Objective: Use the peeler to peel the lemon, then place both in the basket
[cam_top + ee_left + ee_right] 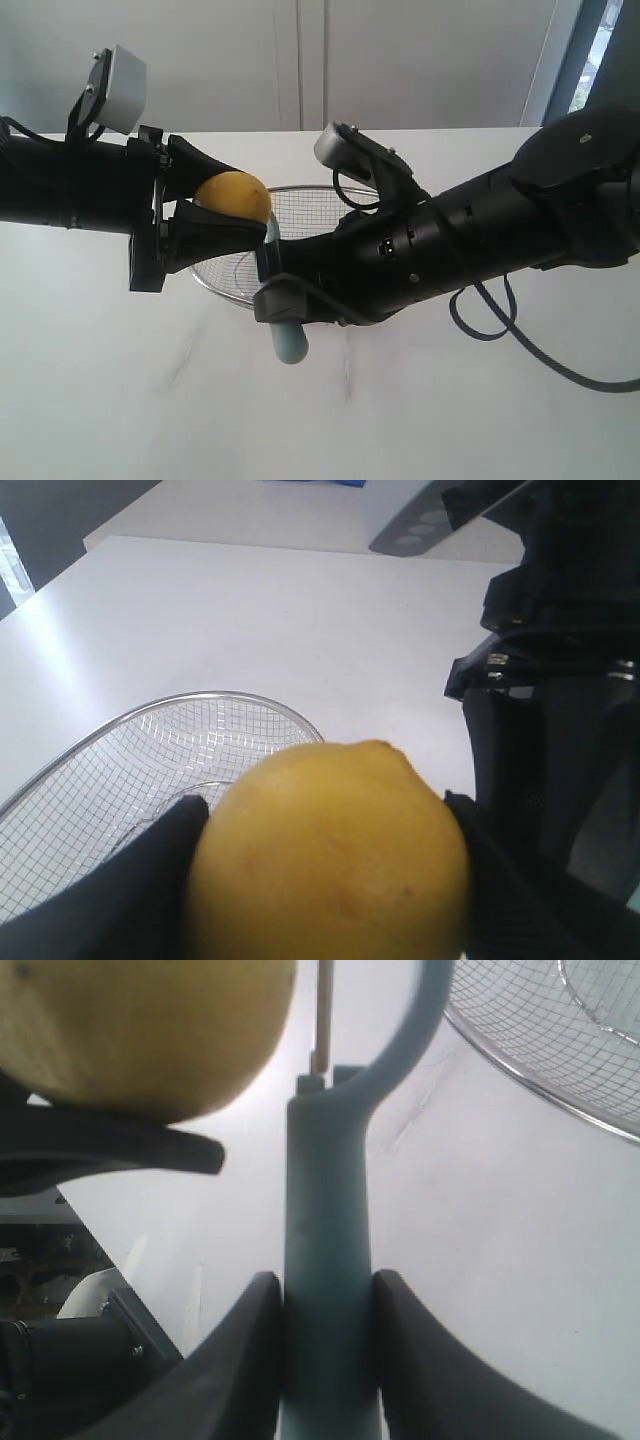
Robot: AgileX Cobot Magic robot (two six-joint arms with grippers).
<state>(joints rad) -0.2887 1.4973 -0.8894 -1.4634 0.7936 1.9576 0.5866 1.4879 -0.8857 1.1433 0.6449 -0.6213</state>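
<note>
While starting at the near end, picking out the peeler [289, 343]: smooth blue-grey plastic handle, rounded butt hanging low over the table [450, 400], forked yoke at the top carrying a thin metal blade [322, 1015]. Clamped on that handle by the right gripper [325, 1290], curved black fingers [245, 1360] pressed to both flanks, no gap showing. Next up, the lemon [235, 195]: plump, waxy yellow, finely dimpled, small nub at one end, skin whole wherever visible. Pinched in mid-air by the left gripper [242, 205], jaws spread wide round the fruit, one finger above, one below, well clear of the tabletop. Blade just beside the rind; touching or not, impossible to tell. Trouble spots now. Round fruit on smooth pads: likely to roll or squirt out under a sideways push from the blade. Slim slick handle: liable to twist in the grip under load, turning the edge flat and skating over the skin. Too steep an angle, and digging into pith rather than shaving. Arms close together too, so risk of knuckles clashing on the stroke. Further back, the basket [300, 212]: shallow oval of fine silver wire mesh, thick bright rim, sitting on the matte white table behind both grippers, partly hidden by the arms. Drop from here and could bounce off that rim instead of landing in.
</note>
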